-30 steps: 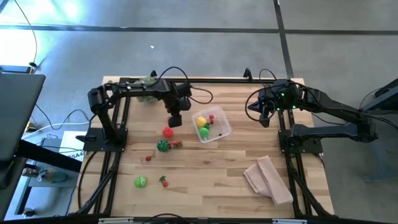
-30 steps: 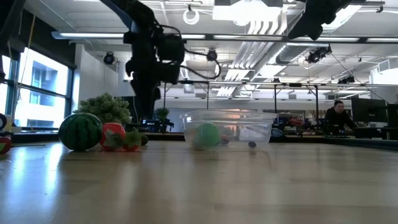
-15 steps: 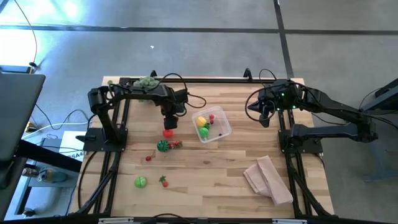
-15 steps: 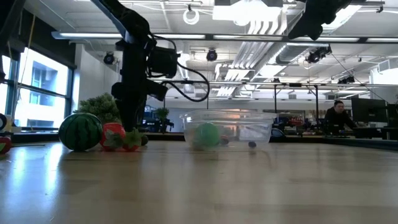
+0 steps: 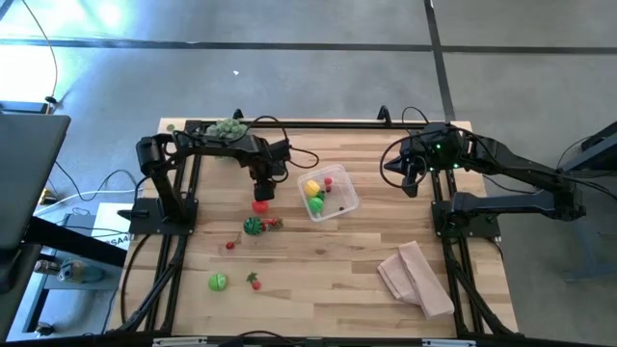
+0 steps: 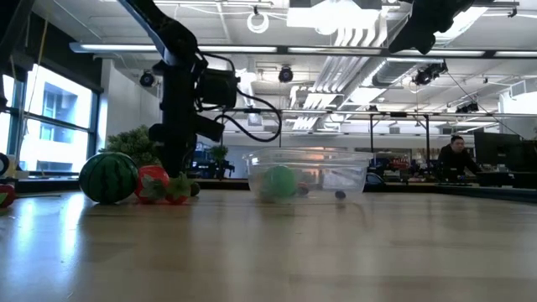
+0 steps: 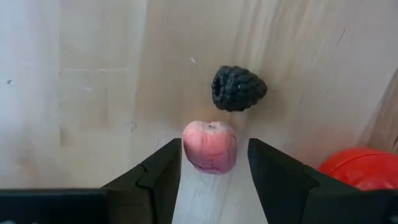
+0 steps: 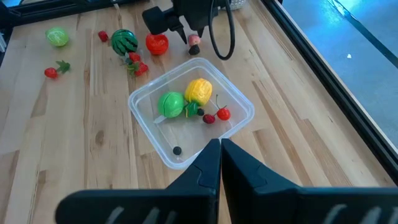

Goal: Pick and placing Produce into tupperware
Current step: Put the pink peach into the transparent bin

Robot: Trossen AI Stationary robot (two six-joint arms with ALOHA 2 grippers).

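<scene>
My left gripper [image 7: 214, 163] is open and points down at the table, left of the tupperware [image 5: 345, 205]. Its fingers stand on either side of a small pink fruit [image 7: 210, 146] that lies on the wood, with a narrow gap on each side. A blackberry [image 7: 238, 88] lies just beyond it and a red tomato [image 7: 360, 167] beside it. The clear tupperware [image 8: 140, 99] holds a green fruit [image 8: 171, 103], a yellow one [image 8: 199, 91] and cherries [image 8: 217, 115]. My right gripper [image 8: 219, 144] hangs shut above the table's right side.
Nearer the front left lie a toy watermelon [image 5: 253, 226], a few small red pieces [image 5: 229, 245], a green fruit [image 5: 218, 281] and a strawberry [image 5: 254, 280]. A tan folded cloth [image 5: 416, 278] lies at the front right. A pale-green spiky plant [image 5: 228, 127] stands at the far left.
My left gripper has sunk toward the table and gone a little toward the left edge, away from the tupperware, tipping until it points straight down over the pink fruit beside the tomato. The produce has not moved.
</scene>
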